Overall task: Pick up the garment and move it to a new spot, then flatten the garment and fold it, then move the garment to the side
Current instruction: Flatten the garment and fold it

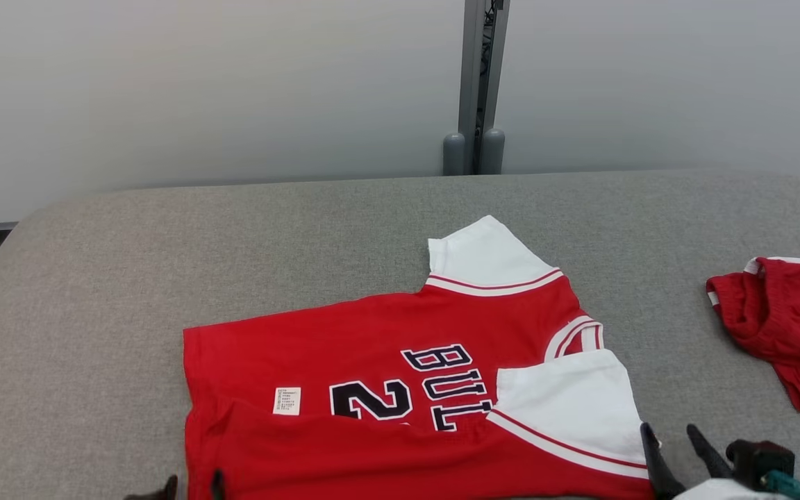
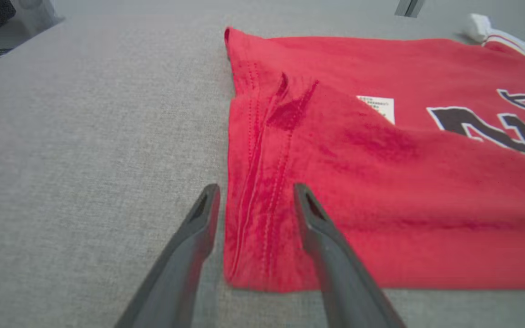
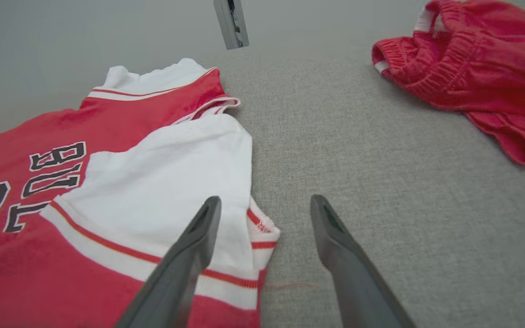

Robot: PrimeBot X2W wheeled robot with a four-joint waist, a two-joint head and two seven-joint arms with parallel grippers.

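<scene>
A red jersey (image 1: pixel 372 361) with white sleeves and dark lettering lies on the grey table (image 1: pixel 94 292), its near long side folded up over the print. My left gripper (image 2: pixel 257 189) is open and low at the jersey's hem corner (image 2: pixel 262 255), one finger on each side of the stitched hem. In the head view the left gripper (image 1: pixel 193 480) peeks in at the bottom edge. My right gripper (image 3: pixel 266 200) is open at the near white sleeve (image 3: pixel 162 191). One finger is above the sleeve cuff and the other above bare table. The head view has the right gripper (image 1: pixel 671 434) just off the sleeve's corner.
A crumpled pair of red shorts (image 1: pixel 789 326) lies at the table's right edge, also visible as the shorts (image 3: pixel 472 68) beyond my right gripper. A grey post (image 1: pixel 476 83) stands against the wall behind the table. Bare tabletop stretches to the left and back.
</scene>
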